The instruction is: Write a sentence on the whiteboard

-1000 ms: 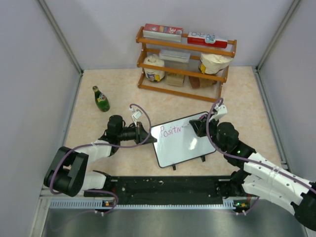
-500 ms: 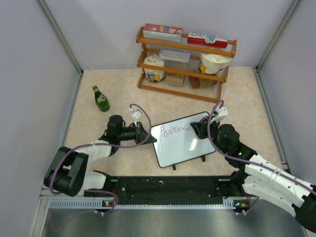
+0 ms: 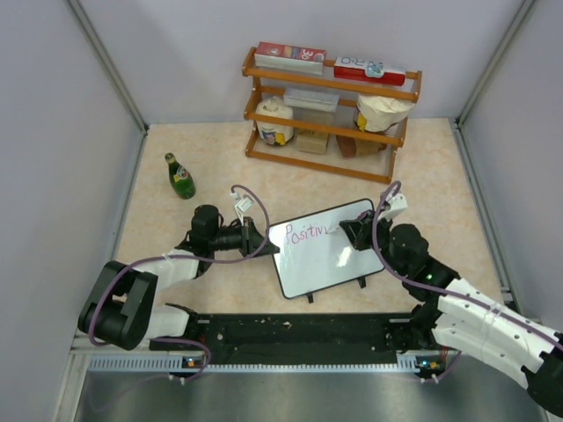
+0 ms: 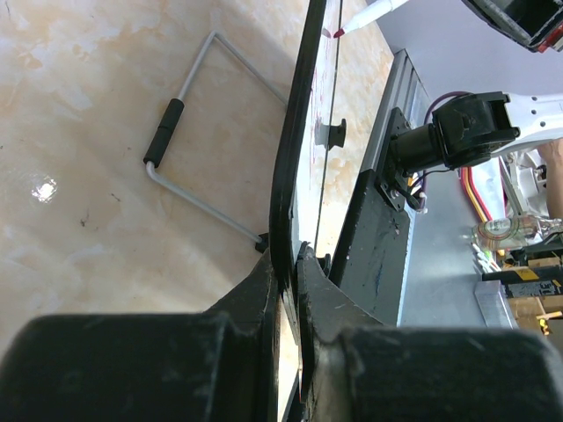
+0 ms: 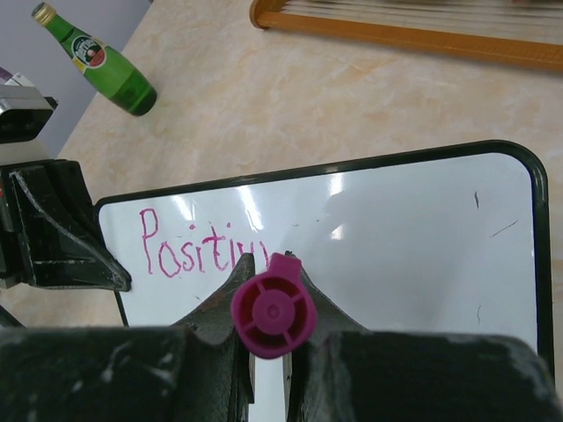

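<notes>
1. Two black grippers meet at one board. Nearest the camera are the flat black base plate (image 3: 299, 334) and the ribbed metal rail (image 3: 264, 361) that carry the arms.
2. The left gripper (image 3: 266, 248) (image 4: 288, 264) has its matte, scuffed fingers clamped on the left edge of the whiteboard (image 3: 330, 259) (image 4: 295, 149) (image 5: 396, 229), pinching the thin black frame.
3. The right gripper (image 3: 356, 230) (image 5: 274, 268) is closed round a marker (image 5: 273, 315) (image 4: 365, 15). The marker's round, ridged magenta end faces the wrist camera. Its white barrel and pink tip reach the board face.
4. The whiteboard sits mid-table between the two grippers, turned a little askew. It is glossy white with rounded corners and small black feet on its near edge. Behind it is a bent wire stand (image 4: 189, 141) with a black rubber sleeve.
5. The sentence (image 3: 303, 234) (image 5: 198, 242) runs along the board's upper left in purple-pink strokes and reads "Positiv". Its last strokes are partly hidden by the right fingers.
6. Compared with a second ago, the line reaches slightly further right, and the right gripper and forearm have shifted a little right and nearer. The left arm and the board have not moved.
7. Farther off, a green glass bottle (image 3: 181, 176) (image 5: 97, 61) stands on the beige marbled table (image 3: 422, 176). At the back is a wooden rack (image 3: 330, 114) (image 5: 396, 26) holding boxes and jars.
</notes>
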### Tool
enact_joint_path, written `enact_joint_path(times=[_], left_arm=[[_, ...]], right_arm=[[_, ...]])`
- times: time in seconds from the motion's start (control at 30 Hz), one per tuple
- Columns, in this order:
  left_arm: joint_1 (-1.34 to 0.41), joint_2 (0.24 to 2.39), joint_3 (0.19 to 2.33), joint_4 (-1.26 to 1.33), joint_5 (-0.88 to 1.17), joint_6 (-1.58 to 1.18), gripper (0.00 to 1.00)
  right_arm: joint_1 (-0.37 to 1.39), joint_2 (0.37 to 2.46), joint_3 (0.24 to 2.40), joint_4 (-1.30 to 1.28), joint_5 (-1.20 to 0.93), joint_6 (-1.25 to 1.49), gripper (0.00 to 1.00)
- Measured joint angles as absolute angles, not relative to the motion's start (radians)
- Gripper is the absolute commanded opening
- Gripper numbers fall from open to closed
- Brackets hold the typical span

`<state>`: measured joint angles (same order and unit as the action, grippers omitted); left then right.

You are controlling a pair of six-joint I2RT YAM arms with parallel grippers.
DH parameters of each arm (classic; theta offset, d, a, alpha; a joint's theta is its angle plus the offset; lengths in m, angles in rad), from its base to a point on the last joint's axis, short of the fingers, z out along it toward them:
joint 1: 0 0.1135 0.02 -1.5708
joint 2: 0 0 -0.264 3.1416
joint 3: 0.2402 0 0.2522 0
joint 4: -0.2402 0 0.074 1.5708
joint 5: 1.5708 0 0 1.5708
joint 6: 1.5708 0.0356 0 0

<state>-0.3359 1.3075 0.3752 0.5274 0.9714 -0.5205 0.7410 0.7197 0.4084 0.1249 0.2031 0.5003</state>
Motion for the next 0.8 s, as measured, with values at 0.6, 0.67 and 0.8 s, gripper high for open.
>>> enact_joint_path(times=[0.6, 0.67, 0.8], left_arm=[[-0.336, 1.307, 0.375, 0.527, 0.972, -0.521, 0.0], [-0.336, 1.307, 0.375, 0.527, 0.972, -0.521, 0.0], [-0.336, 1.308, 0.375, 0.527, 0.972, -0.521, 0.0]], right_arm=[[0.741, 0.812, 0.499, 0.172, 0.218, 0.49, 0.0], [0.738, 0.818, 0.499, 0.173, 0.22, 0.49, 0.0], [0.733, 0.824, 0.499, 0.182, 0.228, 0.49, 0.0]])
